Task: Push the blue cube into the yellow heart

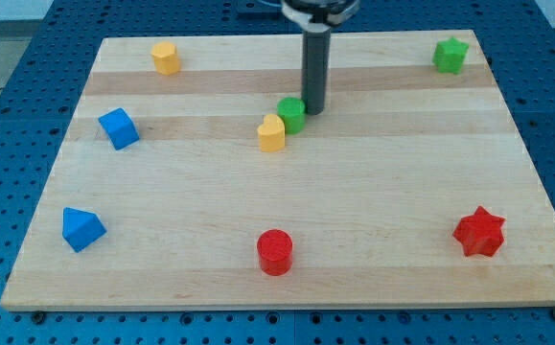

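Note:
The blue cube [118, 127] sits near the board's left edge, in the upper half. The yellow heart [271, 133] stands near the middle of the board, touching a green round block [291, 114] at its upper right. My tip [313, 111] rests on the board just right of the green block, touching or almost touching it. The tip is far to the right of the blue cube.
A yellow block [166, 57] is at the top left, a green star [450, 55] at the top right. A blue wedge-like block [82, 229] is at the bottom left, a red cylinder [275, 252] at bottom centre, a red star [478, 232] at bottom right.

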### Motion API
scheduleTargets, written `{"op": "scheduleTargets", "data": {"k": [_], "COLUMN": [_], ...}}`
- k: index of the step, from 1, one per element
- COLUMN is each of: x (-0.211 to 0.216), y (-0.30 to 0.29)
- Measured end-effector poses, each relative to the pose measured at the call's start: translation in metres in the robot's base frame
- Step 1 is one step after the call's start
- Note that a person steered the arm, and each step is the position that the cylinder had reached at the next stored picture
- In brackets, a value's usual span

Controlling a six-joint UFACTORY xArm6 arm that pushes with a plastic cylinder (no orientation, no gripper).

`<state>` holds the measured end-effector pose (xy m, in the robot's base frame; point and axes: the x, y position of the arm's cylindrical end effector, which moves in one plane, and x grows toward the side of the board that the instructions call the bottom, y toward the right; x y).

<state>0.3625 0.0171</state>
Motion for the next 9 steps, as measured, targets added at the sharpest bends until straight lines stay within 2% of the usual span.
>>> {"op": "scheduleTargets", "data": {"k": [1,2,4,5,6,7,8,9], "x": [0.003,-0.024,-0.024,0.010,0.052,0.042,0.020,0.007], "y": [-0.024,-0.035,-0.235,-0.302,-0.244,-0.208,-0.264,-0.202]}}
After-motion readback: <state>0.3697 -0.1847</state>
